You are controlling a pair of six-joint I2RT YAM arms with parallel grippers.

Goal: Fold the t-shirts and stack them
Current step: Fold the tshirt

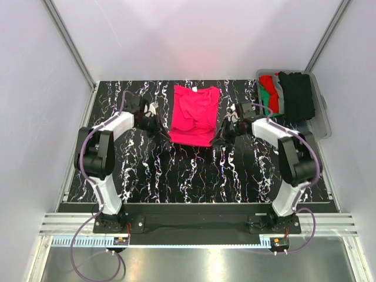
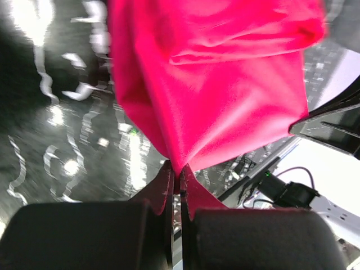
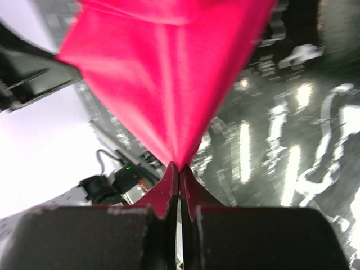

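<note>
Pink shirt: was laid long-ways between the arms.
Left jaws: were clenched on its near left corner.
Right jaws: were clenched on its near right corner.

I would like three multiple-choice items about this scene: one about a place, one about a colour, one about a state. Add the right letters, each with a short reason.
1. Where on the table is the bin with the other shirts?
A. far right corner
B. far left corner
C. near edge, between the arms

2. What colour is the t-shirt in the middle?
A. green
B. pinkish-red
C. grey

3. What is the state of the left hand and the right hand?
A. both open above the cloth
B. only the left one shut
C. both shut on the t-shirt

Key: 1 A, the top view shows the bin at far right. 2 B, all views show pinkish-red cloth. 3 C, each wrist view shows cloth pinched between closed fingers.
</note>
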